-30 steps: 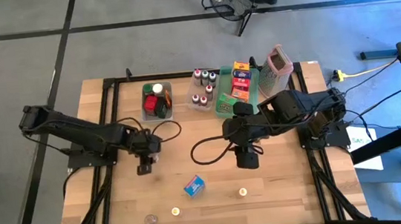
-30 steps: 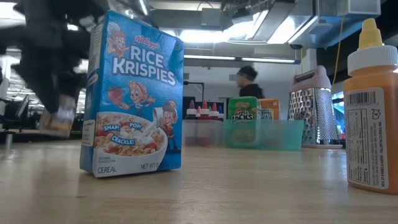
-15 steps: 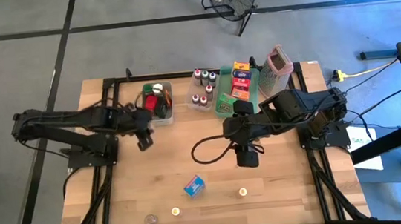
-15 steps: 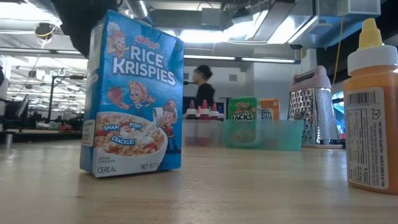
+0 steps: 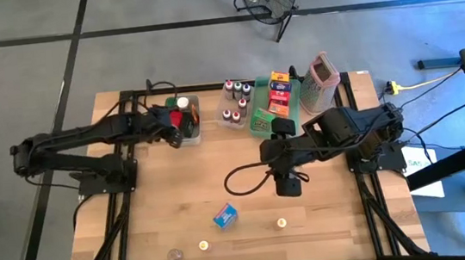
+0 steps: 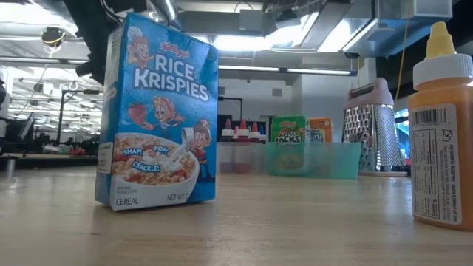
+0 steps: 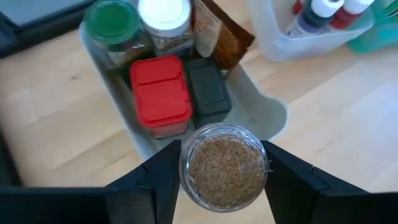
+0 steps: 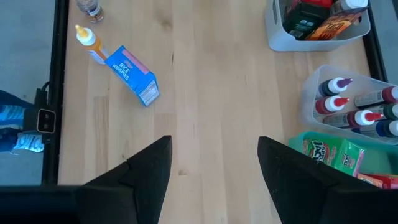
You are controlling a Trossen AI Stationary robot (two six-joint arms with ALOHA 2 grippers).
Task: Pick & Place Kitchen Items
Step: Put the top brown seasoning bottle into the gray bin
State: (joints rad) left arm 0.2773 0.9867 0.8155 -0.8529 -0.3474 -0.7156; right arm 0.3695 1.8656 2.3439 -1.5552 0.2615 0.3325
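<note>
From the high view, my left arm is stretched out toward the far side of the table (image 5: pixel 141 243), with the left pincer (image 5: pixel 168 119) right at the edge of the clear bin (image 5: pixel 195 130) that has the spice jars in it. The right pincer (image 5: pixel 288 185) hangs over the middle of the table, waiting. The blue cereal box (image 5: pixel 224 216) stands on the near part of the table, well apart from both arms, with a couple of small bottles nearby.

The low view mostly gives me that cereal box up close, the orange bottle (image 6: pixel 442 133) at the right edge, and the grater (image 6: pixel 372 125) plus the green tray (image 6: pixel 310 159) further back. No pincer clearly shows there.

In the left wrist view the pincer is closed on a small round jar (image 7: pixel 224 167) full of brownish grains, fingers on both sides. It's just above the open end of the bin, beside the red-lidded tub (image 7: pixel 160 93) and the black one (image 7: pixel 208 93).

In the right wrist view the fingers are spread wide with nothing between them.

For the drop I'd nudge the jar forward so it clears the bin wall, lower it into the free gap next to the black tub, and only then let go. Releasing too high probably tips it over.
</note>
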